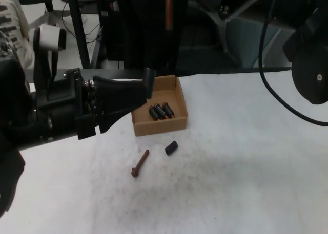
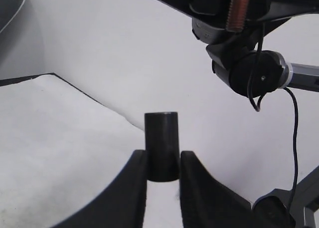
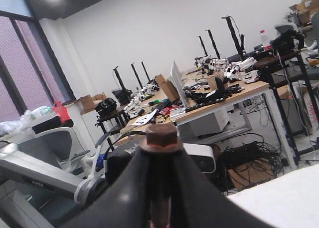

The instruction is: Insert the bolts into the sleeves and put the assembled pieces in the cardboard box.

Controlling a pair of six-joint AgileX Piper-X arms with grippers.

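Two pincers hold parts aloft for mating: left pincer [image 2: 163,160] clamps a sleeve [image 2: 161,138] over the box's [image 1: 160,126] far left corner, right pincer [image 3: 160,160] grips a bolt [image 3: 161,137], both above the surface [image 1: 246,167].

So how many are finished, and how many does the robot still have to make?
Three assembled pieces already lie in the cardboard box. The left claw holds a sleeve and the right claw holds a bolt, not yet joined. One loose bolt and one loose sleeve wait on the table. So three done, one in hand, one left.
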